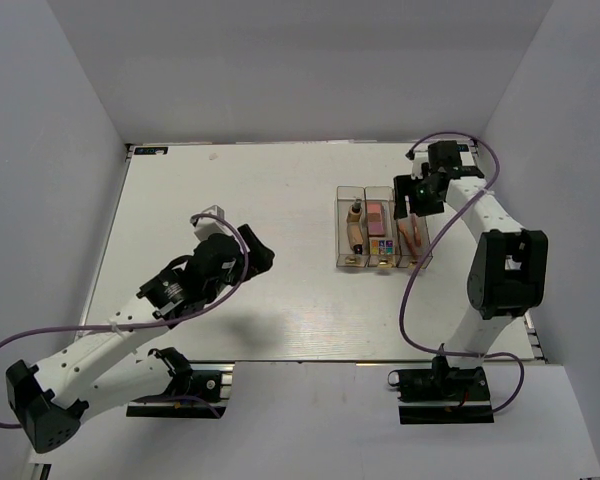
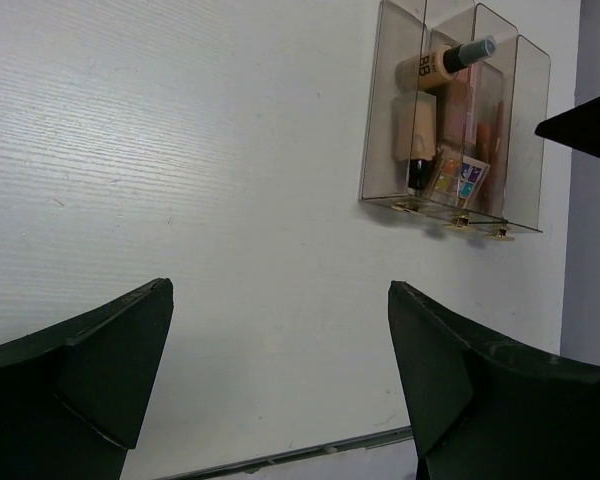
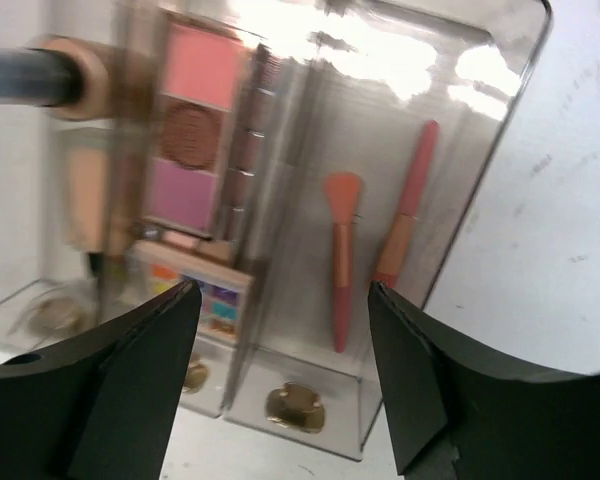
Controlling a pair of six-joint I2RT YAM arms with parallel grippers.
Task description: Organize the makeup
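L arm [image 1: 110, 345] is stretched low, fwd & to the right. L gripper [image 1: 252, 255] is seen w/ jaws spread wide, nothing held. R arm [image 1: 500, 265] is raised at elbow, wrist bent back. R gripper [image 1: 412, 195] is pointed down, jaws parted wide, nothing gripped.

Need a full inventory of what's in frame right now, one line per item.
box: 1, clear with gold feet, right half of the table
bottle: 1, tan with dark cap, left compartment (top view)
tube: 1, beige, left compartment, next to the bottle
blush palette: 1, pink shades, middle compartment
eyeshadow palette: 1, multicolour, middle compartment, near end
brush: 1, coral, right compartment
stick: 1, pink, right compartment, beside the brush
table: 1, white, walled on three sides
left claw: 1, black, open and empty, over bare table left of the box
right claw: 1, black, open and empty, over the box
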